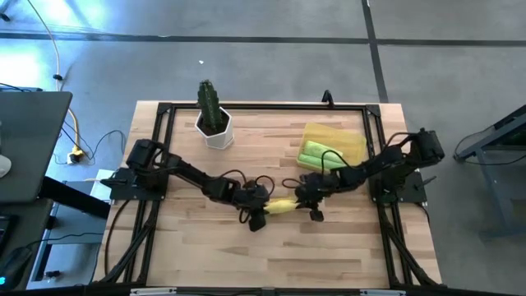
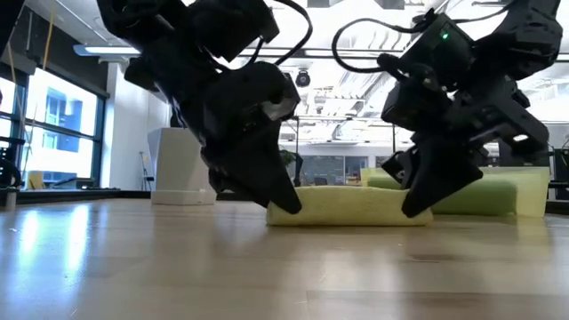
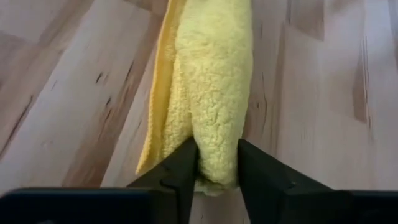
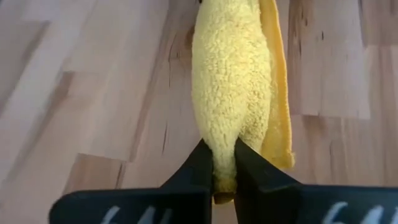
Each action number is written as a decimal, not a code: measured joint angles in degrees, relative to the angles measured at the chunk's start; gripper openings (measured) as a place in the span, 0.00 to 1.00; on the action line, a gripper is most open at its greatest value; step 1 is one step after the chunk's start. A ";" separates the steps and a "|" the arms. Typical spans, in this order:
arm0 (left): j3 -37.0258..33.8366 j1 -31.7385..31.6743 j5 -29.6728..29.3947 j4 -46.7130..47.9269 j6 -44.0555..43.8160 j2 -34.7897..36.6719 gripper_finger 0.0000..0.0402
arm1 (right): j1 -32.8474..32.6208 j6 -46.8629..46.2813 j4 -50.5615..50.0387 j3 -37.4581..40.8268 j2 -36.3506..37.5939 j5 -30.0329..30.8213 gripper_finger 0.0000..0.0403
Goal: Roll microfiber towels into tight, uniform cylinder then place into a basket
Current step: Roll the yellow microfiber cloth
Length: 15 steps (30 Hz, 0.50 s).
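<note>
Yellow towel: rolled into a cylinder, lying flat on the bare wooden table near the middle, between the two grippers. In the wrist views a loose flat edge of cloth runs along one side of the roll.
Left gripper: down at table level on the roll's left end. In the left wrist view its fingers stand on either side of that end, touching the cloth, with the full width of the roll between them; whether they squeeze it or only bracket it I cannot tell.
Right gripper: down at the roll's right end. In the right wrist view its fingers are pressed in tight, pinching the end of the towel to a narrow waist.
Low view: both grippers reach down to the tabletop, one at each end of the yellow roll.
Basket: translucent yellow, at the table's far right part, well apart from the yellow roll.
Green towels: rolled, lying at the basket's near edge; two lime rolls as far as I can make out from above.
Cactus pot: white, with a green cactus, standing upright at the far left part of the table.
</note>
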<state>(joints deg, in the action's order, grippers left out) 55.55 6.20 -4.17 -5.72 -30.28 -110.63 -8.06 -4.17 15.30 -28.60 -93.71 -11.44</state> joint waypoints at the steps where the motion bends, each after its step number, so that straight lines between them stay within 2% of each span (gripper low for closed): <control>1: 0.00 0.16 -0.32 0.16 1.11 0.01 0.27 | 0.37 -0.94 -0.04 0.00 0.00 -0.82 0.02; 4: 0.10 1.10 -2.47 2.24 7.06 0.12 0.33 | 1.76 -4.64 0.00 0.02 -0.04 -3.95 0.01; 7: 0.15 2.61 -7.49 5.12 15.56 0.17 0.36 | 3.12 -9.02 0.06 0.04 -0.10 -6.67 0.01; 11: 0.02 5.00 -17.71 6.62 20.92 0.15 0.36 | 4.69 -14.46 -1.05 0.30 -0.07 -10.65 0.02; 15: -0.37 8.13 -31.43 8.99 25.54 0.71 0.36 | 6.14 -18.40 -1.68 0.25 -0.09 -13.14 0.02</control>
<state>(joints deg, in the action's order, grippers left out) 55.18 14.33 -35.60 3.27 -4.74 -109.92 -1.92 -22.57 13.63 -28.34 -93.80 -24.58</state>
